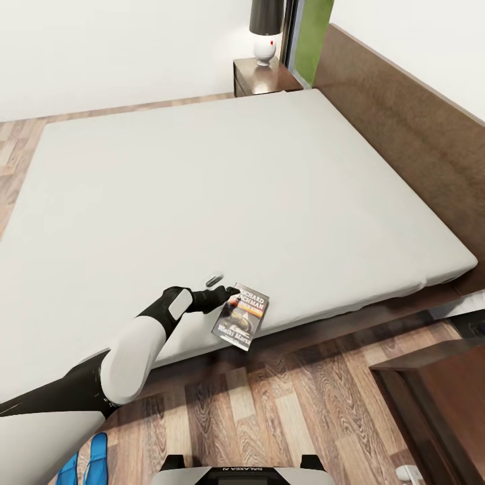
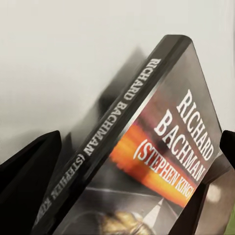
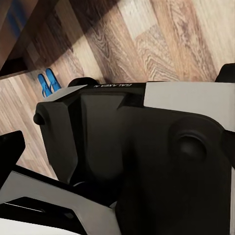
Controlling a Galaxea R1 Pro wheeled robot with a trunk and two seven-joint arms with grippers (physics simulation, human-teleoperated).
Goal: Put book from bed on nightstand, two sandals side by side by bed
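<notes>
**One book at the near edge of the bed, two sandals on the floor**

While we reach over the bed (image 1: pixel 202 175), we count one book (image 1: pixel 242 315), lying at the mattress's near edge with its lower corner jutting out past that edge over the wooden floor (image 1: pixel 283 404). Our left gripper (image 1: pixel 229 294) is at the book's upper left corner; in the left wrist view the book's (image 2: pixel 161 147) spine and cover, lettered "Richard Bachman", stand tilted between the two dark fingers (image 2: pixel 29 181), but we cannot tell whether they pinch it or only flank it. We count two blue sandals (image 1: pixel 86 461), lying close together on the floor at the lower left of the head view, partly behind our left arm; the right wrist view shows the sandals (image 3: pixel 48 82) as a pair on the floor past our base. We count one nightstand (image 1: pixel 266 77) beyond the far corner of the bed, beside the headboard (image 1: pixel 404 128), carrying one lamp (image 1: pixel 265 30). Of our right gripper, we cannot tell whether its fingers are spread or pressed together.
</notes>
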